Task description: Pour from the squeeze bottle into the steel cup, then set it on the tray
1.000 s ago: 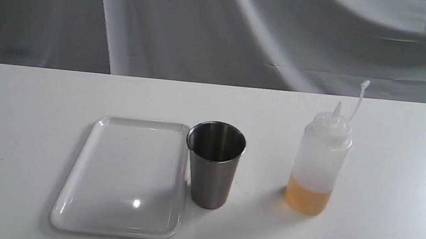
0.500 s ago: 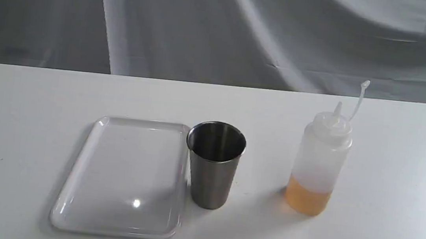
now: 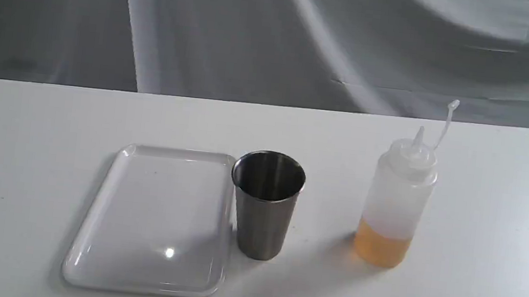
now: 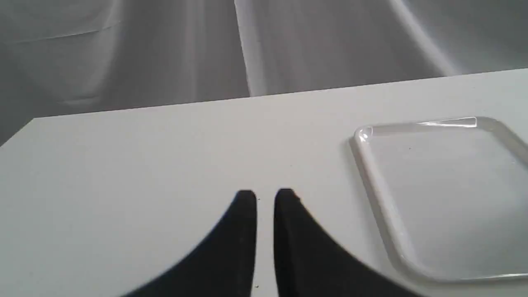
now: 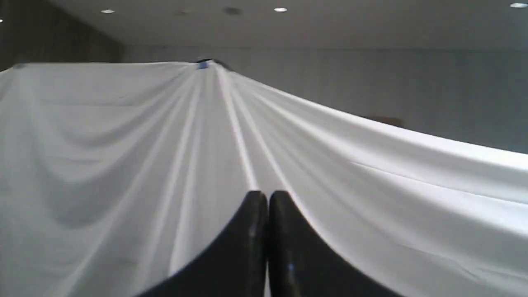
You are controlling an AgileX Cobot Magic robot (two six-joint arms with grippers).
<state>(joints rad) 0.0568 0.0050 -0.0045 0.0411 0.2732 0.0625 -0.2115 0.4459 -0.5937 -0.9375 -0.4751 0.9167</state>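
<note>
Exterior view: the squeeze bottle (image 3: 397, 202) stands upright on the white table (image 3: 24, 143) at right of centre in the frame. Amber liquid fills only its lowest part, and its cap sticks up on the strap beside the bare nozzle. The steel cup (image 3: 265, 212) stands upright near mid-frame, well apart from the bottle and just beside the right edge of the tray (image 3: 160, 206). Whether cup and tray touch cannot be told. The tray lies flat at lower left of centre with nothing on it. In the left wrist view the left gripper (image 4: 266, 198) hangs over bare table, its black fingers drawn almost together with only a thin slit between them and nothing in it; a corner of the tray (image 4: 433, 185) lies near it, apart. In the right wrist view the right gripper (image 5: 268, 198) is clenched, fingers pressed together on nothing, facing the draped white cloth (image 5: 123, 144).
</note>
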